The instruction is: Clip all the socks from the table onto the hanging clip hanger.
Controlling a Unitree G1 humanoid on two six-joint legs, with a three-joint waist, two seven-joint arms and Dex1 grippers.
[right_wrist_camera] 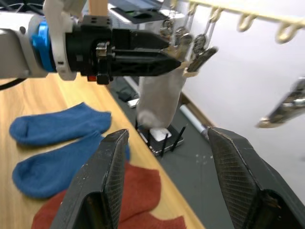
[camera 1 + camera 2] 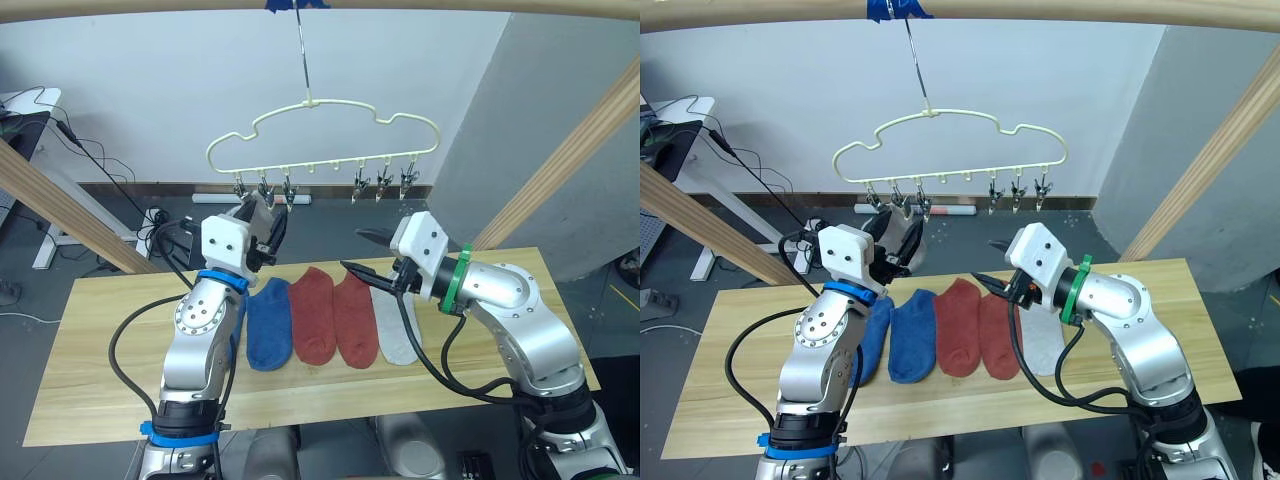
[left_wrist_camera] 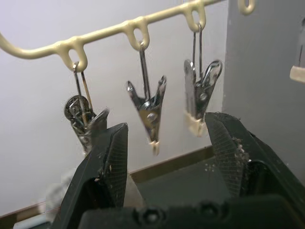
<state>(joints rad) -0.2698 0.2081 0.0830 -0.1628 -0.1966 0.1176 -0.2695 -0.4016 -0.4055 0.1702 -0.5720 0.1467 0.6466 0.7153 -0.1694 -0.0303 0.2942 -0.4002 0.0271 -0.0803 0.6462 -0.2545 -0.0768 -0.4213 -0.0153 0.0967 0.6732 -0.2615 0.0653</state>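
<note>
The pale yellow clip hanger [image 2: 320, 105] hangs from the top pole, with metal clips [image 3: 148, 112] along its lower bar. My left gripper [image 2: 268, 222] is raised to the leftmost clips and stands open, nothing between its fingers. In the right wrist view a light grey sock [image 1: 159, 98] hangs under those clips, just past the left gripper's tips. On the table [image 2: 100, 340] lie a blue sock [image 2: 268, 325], a second blue sock [image 2: 878, 335] partly behind my left arm, two rust-red socks [image 2: 314, 315] [image 2: 354, 318] and a grey sock [image 2: 397, 332]. My right gripper [image 2: 362, 253] hovers open above the red and grey socks.
Round wooden frame poles [image 2: 570, 155] slant up on both sides, and a beam crosses the top. Three clips [image 2: 383, 182] hang on the hanger's right part. Beyond the table, cables and a desk leg [image 2: 60, 235] stand on the dark floor.
</note>
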